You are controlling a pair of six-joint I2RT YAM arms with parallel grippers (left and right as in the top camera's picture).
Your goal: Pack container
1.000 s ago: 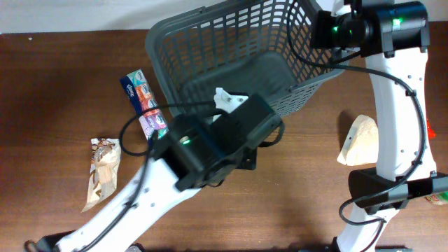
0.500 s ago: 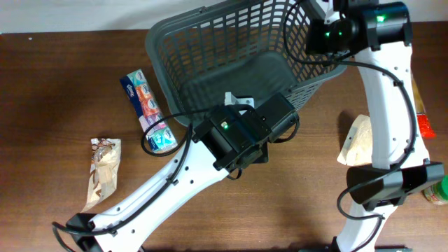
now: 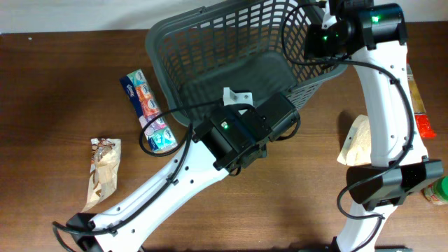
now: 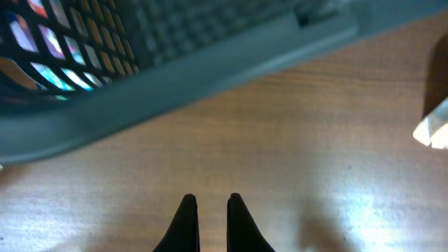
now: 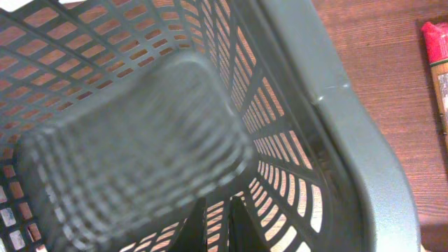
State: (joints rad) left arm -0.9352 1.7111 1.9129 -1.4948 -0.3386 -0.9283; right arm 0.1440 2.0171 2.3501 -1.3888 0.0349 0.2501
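Hovering just outside the near rim of the container (image 3: 231, 49), your left gripper (image 4: 208, 215) pointed at bare wood. Its two dark fingers were drawn almost together, with only a sliver between them and nothing in it. The dark grey basket sat at the far middle of the table (image 3: 56, 84). It stood upright, and its long axis ran roughly across the table from left to right. From the left jaws, its thick rim lay straight ahead and close, filling the top of the left wrist view.

Your right gripper (image 5: 215, 232) was high above the basket's right end. Its fingers showed only as dark shapes against dark slots, but they were shut.

The basket floor looked empty, so the packing had, by the look of it, yet to begin. The goods lay outside on brown wood. A coloured packet (image 3: 145, 105) was just beside the basket's left wall and a crumpled wrapper (image 3: 103, 171) lay farther out, both on the left arm's side. A cream pouch (image 3: 357, 140) and a red packet (image 3: 422, 124) lay to the right. The left arm was the nearer one to the coloured packet, with open table between them.
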